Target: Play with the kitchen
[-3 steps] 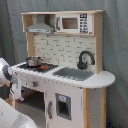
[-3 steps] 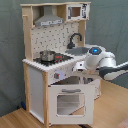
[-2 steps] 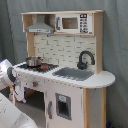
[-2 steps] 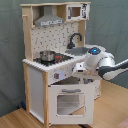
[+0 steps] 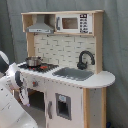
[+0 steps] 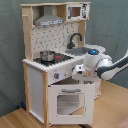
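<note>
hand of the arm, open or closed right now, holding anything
hand: cannot be told; in the second exterior view it sits at the knob panel of the kitchen, above the oven door.

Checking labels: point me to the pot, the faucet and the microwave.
pot [image 6: 47, 55], second exterior view, on its steel side wall.
faucet [image 5: 86, 58], first exterior view, on the black arched spout.
microwave [image 5: 74, 23], first exterior view, on its door window.
</note>
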Tool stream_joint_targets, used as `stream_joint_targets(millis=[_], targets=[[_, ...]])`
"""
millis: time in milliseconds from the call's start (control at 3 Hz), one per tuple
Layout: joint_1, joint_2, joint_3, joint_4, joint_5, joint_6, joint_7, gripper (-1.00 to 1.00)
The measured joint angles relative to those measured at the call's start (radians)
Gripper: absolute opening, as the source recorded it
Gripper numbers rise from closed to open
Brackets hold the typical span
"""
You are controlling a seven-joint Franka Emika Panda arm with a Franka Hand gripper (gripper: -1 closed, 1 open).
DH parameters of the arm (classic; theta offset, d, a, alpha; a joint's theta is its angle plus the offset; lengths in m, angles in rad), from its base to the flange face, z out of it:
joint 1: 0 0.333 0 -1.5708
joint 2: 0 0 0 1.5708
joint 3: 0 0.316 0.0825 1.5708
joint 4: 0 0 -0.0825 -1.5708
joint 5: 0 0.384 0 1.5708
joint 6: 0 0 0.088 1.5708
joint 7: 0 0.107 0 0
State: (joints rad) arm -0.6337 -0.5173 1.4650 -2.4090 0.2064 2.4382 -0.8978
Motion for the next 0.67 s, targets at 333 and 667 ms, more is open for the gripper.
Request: stream_joint_targets(millis=[333,667], targets=[[-0.051,0.048,0.053,0.001,0.000,0.049,-0.016,1.00],[-0.103,0.088,0.112,0.002,0.000,0.097,-0.025,1.00]])
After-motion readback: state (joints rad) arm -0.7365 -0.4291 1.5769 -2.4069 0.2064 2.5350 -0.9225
